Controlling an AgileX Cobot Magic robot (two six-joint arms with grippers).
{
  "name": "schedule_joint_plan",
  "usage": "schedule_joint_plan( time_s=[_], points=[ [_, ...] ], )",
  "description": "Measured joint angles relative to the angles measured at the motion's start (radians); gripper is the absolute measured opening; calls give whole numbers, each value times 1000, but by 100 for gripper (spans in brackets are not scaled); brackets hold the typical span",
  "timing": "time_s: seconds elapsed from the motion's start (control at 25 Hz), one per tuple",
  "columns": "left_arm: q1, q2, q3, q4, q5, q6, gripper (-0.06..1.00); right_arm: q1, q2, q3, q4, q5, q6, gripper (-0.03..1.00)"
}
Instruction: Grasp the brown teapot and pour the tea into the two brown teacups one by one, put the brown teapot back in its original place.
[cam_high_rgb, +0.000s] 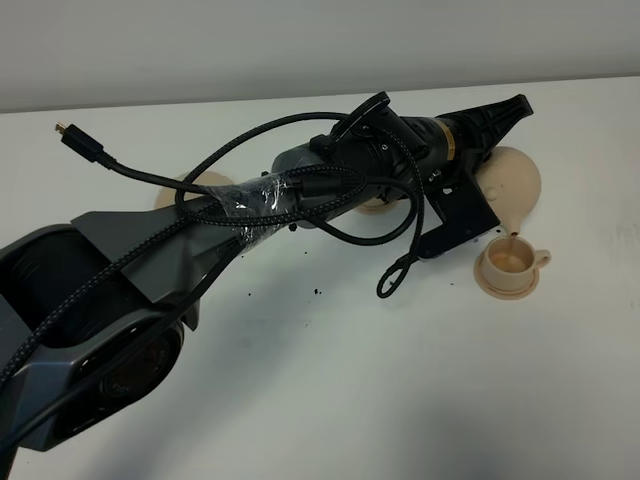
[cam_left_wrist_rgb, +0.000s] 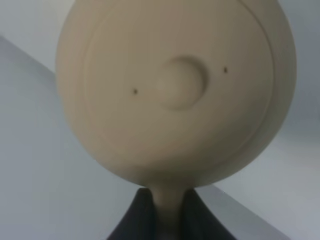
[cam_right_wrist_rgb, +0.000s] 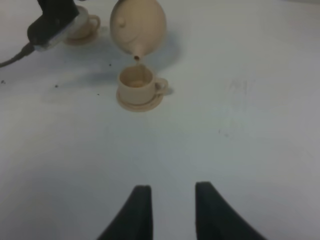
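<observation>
Left arm (cam_high_rgb: 120, 250) half-hides far teacup (cam_right_wrist_rgb: 88, 24); left jaws clamp teapot (cam_left_wrist_rgb: 175, 90) handle; right jaws parted, empty.

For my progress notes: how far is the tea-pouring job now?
Done: the squat tan ceramic teapot is gripped and lifted. In hand: it tilts over one small tan teacup, dark tea dripping into it. Left: the other tan teacup, half hidden, contents unclear; then return the teapot to its wide tan saucer.

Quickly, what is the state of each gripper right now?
Left gripper: closed on the handle of the brown teapot.
Right gripper: jaws open, holding nothing.
</observation>
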Motion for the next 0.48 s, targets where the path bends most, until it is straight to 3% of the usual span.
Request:
schedule_joint_plan(
  time_s=[0.48],
  points=[
    [-2, 0, 0, -3, -12, 66, 15, 0, 0, 0, 0, 0, 0, 24]
  ],
)
